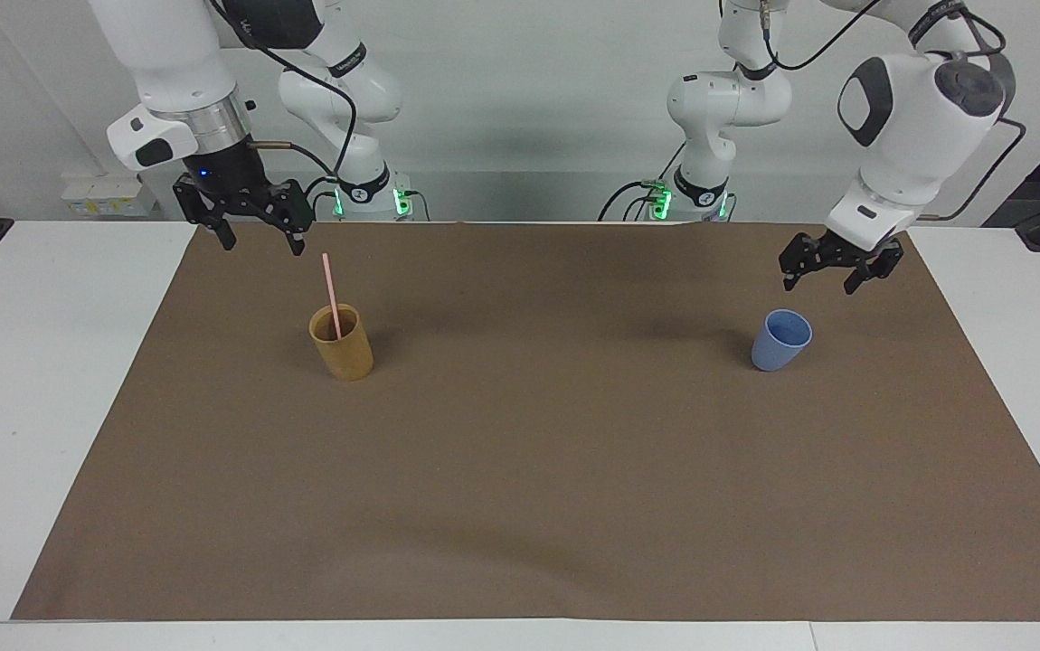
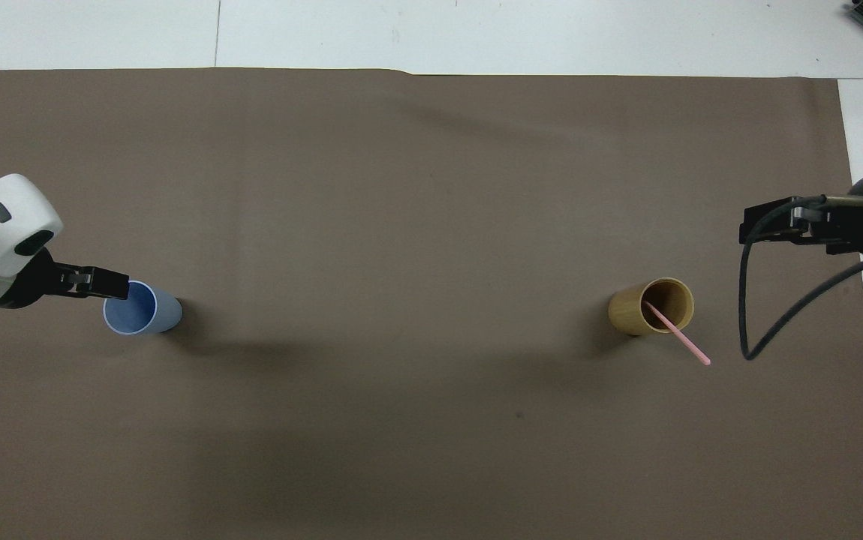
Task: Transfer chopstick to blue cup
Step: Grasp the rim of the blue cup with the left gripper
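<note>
- Leaning in the tan cup (image 1: pixel 341 344), the chopstick (image 1: pixel 331 294) has its lower end inside and its upper half sticking out, tilted toward the robots; you can expect it to swing or slide around the rim if a finger brushes it before the pinch lands.
- Watch the tan cup itself: it stands free on the brown mat (image 1: pixel 538 470) toward the right arm's end of the table, and a sideways pull on the stick could, I judge, tip it or drag it along.
- Note that the right gripper (image 1: pixel 255 233) hangs with its fingers spread, holding nothing, up in the air beside the stick's top and apart from it; a thin stick gives little to close on, so a slightly off-line approach may miss it or pinch it crooked.
- Mind the blue cup (image 1: pixel 781 339), upright and empty toward the left arm's end, well apart from the tan cup; it looks light, so a stick dropped against its wall might topple it.
- Check the left gripper (image 1: pixel 830 271): its fingers are spread and empty, and it hovers well above the blue cup's rim on the robots' side, where a low move could knock the cup or block the mouth.
</note>
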Robot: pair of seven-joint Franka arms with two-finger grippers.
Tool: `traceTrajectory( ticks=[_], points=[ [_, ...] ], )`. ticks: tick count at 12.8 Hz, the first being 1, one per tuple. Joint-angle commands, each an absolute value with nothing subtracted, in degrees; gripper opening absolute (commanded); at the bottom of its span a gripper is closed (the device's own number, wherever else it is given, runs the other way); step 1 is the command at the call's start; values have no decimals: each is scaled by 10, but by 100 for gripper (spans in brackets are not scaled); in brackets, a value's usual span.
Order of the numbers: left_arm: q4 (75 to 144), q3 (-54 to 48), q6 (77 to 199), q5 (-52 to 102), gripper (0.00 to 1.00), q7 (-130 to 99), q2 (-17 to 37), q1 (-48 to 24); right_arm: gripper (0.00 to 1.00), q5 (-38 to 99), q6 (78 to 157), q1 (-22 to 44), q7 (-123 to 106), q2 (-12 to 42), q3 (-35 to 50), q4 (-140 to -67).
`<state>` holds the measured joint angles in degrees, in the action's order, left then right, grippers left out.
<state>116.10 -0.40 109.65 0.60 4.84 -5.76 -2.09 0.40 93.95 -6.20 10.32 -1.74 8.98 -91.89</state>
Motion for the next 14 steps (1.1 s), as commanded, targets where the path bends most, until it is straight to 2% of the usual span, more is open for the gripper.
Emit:
traceTrajectory(
  ticks=[1,8,11,12,13,14],
  points=[
    [1244,-5,1177,-5,100,67,-82,-10,100,4,940,-66,88,-18,91,-919],
    [1302,-5,1288,-5,100,100,-31,28,100,4,942,-64,89,-18,91,-918],
    [1307,-5,1305,-5,100,100,-26,28,100,4,943,-65,88,-18,91,-918],
    [1307,-5,1305,-5,97,100,-25,27,100,4,944,-65,89,-18,91,-918],
    [1307,-5,1304,-5,78,101,-25,26,100,4,945,-65,89,-18,91,-918],
    [1307,-5,1303,-5,64,102,-25,25,100,4,946,-65,89,-17,91,-918]
  ],
)
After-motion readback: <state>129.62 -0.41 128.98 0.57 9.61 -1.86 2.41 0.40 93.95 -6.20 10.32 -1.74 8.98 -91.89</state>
